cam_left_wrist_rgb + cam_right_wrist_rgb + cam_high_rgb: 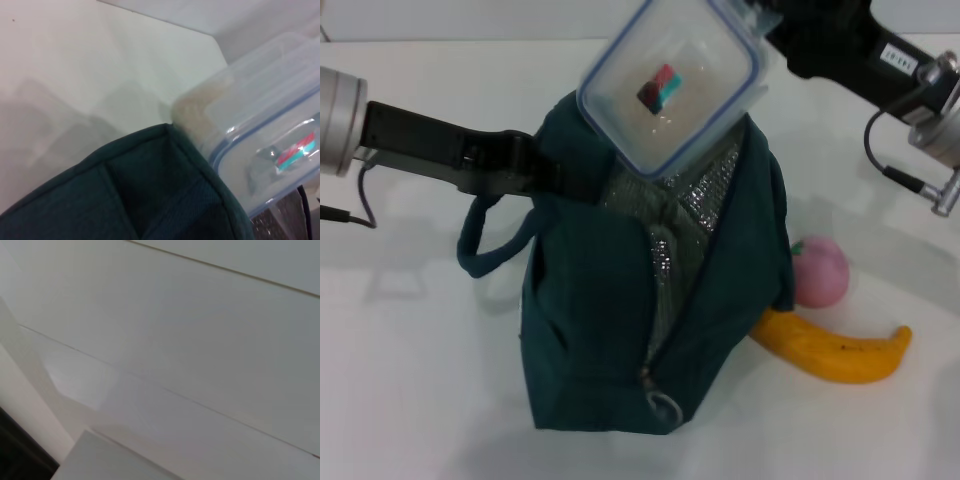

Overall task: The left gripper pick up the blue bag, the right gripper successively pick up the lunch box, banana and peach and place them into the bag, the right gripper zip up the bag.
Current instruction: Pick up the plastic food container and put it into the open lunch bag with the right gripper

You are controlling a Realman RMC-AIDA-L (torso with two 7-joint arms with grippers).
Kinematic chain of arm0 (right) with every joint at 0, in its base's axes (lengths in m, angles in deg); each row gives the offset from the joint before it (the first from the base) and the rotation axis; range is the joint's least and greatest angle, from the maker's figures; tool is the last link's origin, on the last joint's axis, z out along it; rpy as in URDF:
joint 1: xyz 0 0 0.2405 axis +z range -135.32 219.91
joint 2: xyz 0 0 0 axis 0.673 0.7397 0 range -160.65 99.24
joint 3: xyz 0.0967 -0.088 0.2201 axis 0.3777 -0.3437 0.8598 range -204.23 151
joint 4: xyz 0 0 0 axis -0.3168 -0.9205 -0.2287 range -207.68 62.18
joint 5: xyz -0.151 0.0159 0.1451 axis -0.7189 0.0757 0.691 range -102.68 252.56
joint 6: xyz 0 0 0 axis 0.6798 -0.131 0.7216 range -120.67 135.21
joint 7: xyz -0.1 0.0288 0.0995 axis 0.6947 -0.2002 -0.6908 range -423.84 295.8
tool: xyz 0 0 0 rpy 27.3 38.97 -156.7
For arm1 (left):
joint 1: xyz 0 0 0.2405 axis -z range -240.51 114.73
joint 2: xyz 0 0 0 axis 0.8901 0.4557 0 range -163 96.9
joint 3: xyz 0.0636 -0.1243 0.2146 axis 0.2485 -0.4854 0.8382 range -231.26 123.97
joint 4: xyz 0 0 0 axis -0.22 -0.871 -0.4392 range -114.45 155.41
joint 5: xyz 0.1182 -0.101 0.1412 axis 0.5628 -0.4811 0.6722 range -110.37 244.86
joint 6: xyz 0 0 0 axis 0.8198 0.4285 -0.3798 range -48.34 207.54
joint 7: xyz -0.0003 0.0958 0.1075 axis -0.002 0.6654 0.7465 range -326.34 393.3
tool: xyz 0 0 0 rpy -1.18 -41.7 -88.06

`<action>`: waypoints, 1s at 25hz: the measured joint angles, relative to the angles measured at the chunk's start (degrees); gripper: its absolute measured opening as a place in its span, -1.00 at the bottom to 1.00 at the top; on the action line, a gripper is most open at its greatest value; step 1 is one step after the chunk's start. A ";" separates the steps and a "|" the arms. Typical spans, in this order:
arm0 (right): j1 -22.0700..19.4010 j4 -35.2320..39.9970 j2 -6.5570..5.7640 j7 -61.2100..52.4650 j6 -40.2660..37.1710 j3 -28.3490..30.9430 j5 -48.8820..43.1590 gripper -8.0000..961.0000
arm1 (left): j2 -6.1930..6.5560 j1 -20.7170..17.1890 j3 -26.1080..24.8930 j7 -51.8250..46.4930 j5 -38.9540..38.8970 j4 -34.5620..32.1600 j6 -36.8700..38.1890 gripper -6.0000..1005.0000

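Right tool (pixel 765 35): clamped on lunch box (pixel 670 85), tilted over blue bag (pixel 650 300). Left tool (pixel 535 165): grips bag rim. Lower the box level through the opening.

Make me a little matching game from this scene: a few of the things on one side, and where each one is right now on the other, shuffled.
Things:
1. lunch box
2. banana
3. peach
4. blue bag

Places:
A. lying on the table, nearest the camera of the two fruits
B. standing unzipped, held at its top edge by the left pincer
C. tilted in the air over the bag's opening, held by the right pincer
D. on the table, partly behind the bag's side

Pairs: 1-C, 2-A, 3-D, 4-B
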 joint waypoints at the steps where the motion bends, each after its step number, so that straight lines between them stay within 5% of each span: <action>1: -0.37 0.06 0.00 0.08 0.06 -0.44 -0.04 -0.60 | 0.06 -0.13 -0.04 0.01 0.07 0.00 -0.20 -0.91; 25: -0.97 3.64 -0.19 -1.56 2.11 -4.70 -1.37 -0.51 | 1.08 -1.77 -0.49 0.29 1.34 0.18 -3.86 -0.91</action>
